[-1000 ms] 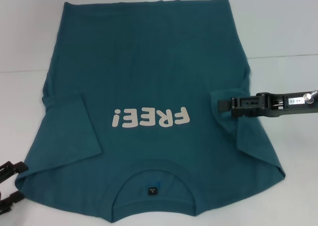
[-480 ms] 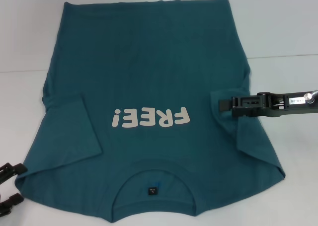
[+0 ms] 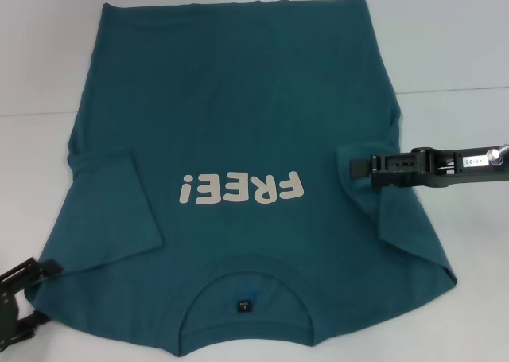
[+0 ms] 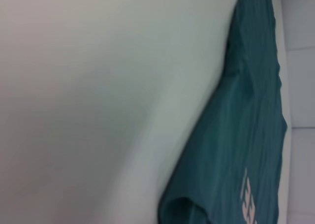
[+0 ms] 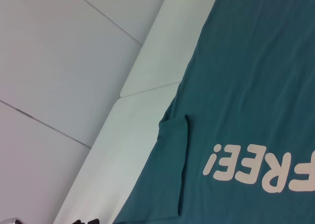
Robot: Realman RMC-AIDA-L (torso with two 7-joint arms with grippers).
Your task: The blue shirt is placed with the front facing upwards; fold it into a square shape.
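Both sleeves in — risk sits with my jaws.
My right gripper [image 3: 355, 168] is above the blue shirt [image 3: 238, 123], my left gripper [image 3: 24, 302] at its shoulder by the bench's near edge; the left one's jaws stand wide apart, how far the right one's do I cannot tell — a one-layer pinch would drag the fold askew.

A white table [image 3: 461, 68] is carrying the blue shirt [image 3: 238, 99], which is lying flat on it, front side up.

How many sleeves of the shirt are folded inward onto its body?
2. The left sleeve lies folded over the blue shirt beside the lettering; the right sleeve is folded in under the right gripper.
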